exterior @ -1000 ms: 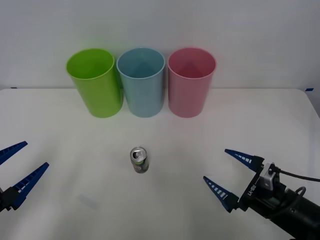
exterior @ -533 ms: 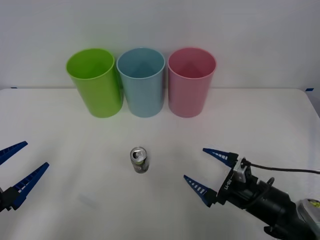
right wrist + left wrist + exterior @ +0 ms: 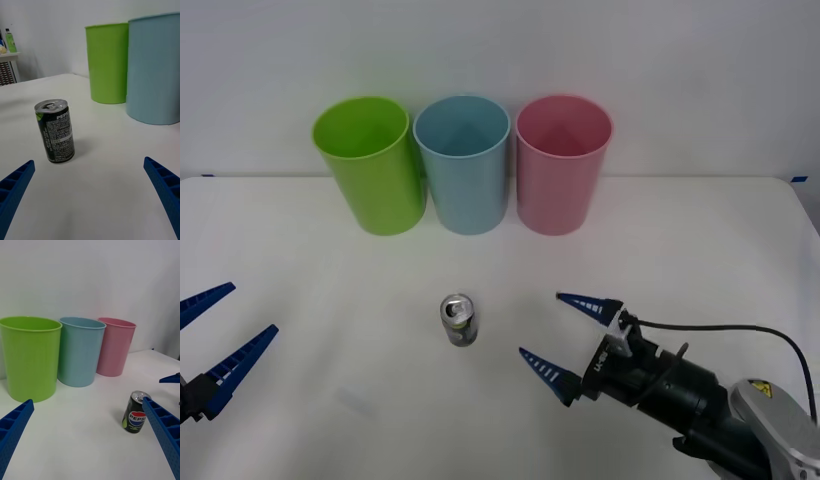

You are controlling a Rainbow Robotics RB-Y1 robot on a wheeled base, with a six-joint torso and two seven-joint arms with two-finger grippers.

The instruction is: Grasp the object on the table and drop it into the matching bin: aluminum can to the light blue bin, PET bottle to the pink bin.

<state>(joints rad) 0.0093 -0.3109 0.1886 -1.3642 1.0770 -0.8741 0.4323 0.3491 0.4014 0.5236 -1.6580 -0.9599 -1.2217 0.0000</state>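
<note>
My right pincer [image 3: 571, 334] gapes wide beside the upright can [image 3: 459, 320] on the bench [image 3: 700, 250], where a skewed finger could topple it.

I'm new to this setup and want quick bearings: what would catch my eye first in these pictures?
Three tall plastic cup-shaped bins stand in a row at the far side of the white table: lime green bin, light blue bin, pink bin. A small silver aluminum can with a dark label stands upright alone near the table's middle. The right tool, blue fingers spread open, points at the can from the robot's right; the left tool waits open at the left edge.
</note>
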